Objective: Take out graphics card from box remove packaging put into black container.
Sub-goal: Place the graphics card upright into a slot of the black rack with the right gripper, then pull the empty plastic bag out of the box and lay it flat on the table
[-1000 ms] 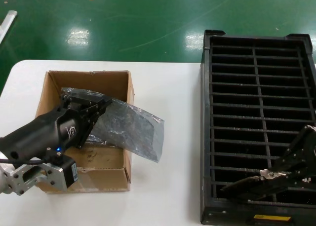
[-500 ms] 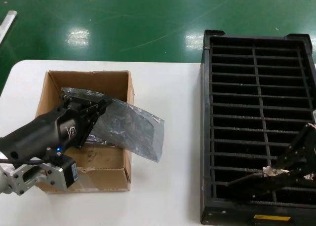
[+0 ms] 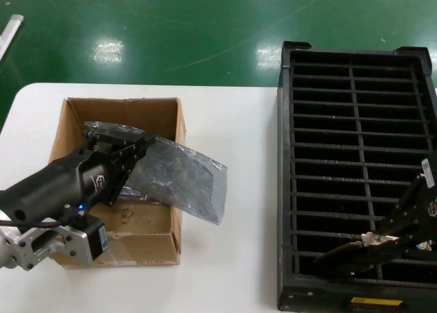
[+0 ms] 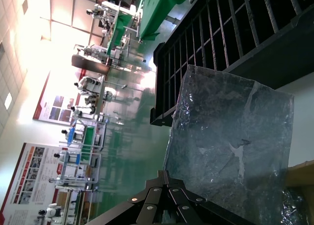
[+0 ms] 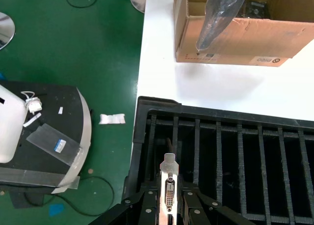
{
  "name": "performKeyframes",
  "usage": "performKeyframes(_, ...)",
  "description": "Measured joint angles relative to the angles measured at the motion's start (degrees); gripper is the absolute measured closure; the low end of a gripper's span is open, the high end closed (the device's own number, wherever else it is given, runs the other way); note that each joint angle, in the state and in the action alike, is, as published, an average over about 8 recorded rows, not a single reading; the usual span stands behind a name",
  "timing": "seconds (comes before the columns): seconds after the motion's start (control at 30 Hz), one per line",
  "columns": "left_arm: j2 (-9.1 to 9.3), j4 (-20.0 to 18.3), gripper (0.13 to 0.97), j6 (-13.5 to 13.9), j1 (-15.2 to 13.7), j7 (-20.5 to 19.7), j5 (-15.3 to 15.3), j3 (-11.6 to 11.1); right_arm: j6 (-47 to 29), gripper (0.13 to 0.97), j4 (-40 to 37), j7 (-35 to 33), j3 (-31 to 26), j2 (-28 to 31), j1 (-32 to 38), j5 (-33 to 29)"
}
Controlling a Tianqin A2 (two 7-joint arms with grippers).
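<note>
The right hand (image 5: 167,205) is clamped on the graphics card (image 5: 167,185) by its bracket end, holding it edge-down over a near slot of the black container (image 3: 287,190), presumably so the board can slide between the dividers. The left hand (image 3: 140,147) pinches the emptied packaging (image 3: 181,180) above the box (image 3: 116,248) on the desk (image 3: 232,156), likely keeping the limp bag clear of the other arm's work.

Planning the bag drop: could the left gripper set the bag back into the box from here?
Probably yes: the left gripper holds the bag right above the open box, nothing between them.
</note>
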Motion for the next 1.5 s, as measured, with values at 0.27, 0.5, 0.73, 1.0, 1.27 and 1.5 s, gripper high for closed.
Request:
performKeyframes(0.27,0.00,0.00,0.959,0.00,0.00,0.00,0.00,0.00,-0.02,0.909,-0.22,-0.85,-0.32,-1.51,-0.46,-1.37)
performKeyframes(0.5,0.00,0.00,0.959,0.00,0.00,0.00,0.00,0.00,0.09,0.883,-0.69,-1.60,-0.55,-3.05,-0.98,-2.13)
performKeyframes(0.73,0.00,0.00,0.959,0.00,0.00,0.00,0.00,0.00,0.27,0.861,-1.52,-2.27,-0.62,-4.64,-1.50,-2.59)
performKeyframes(1.0,0.00,0.00,0.959,0.00,0.00,0.00,0.00,0.00,0.81,0.774,-1.60,-2.33,0.72,-4.51,-2.17,-2.07)
performKeyframes(1.27,0.00,0.00,0.959,0.00,0.00,0.00,0.00,0.00,10.72,0.607,-2.95,-4.34,7.61,-2.95,-8.17,1.00)
performKeyframes(1.5,0.00,0.00,0.959,0.00,0.00,0.00,0.00,0.00,23.75,0.449,-8.62,-9.06,16.52,-3.42,-16.19,5.91)
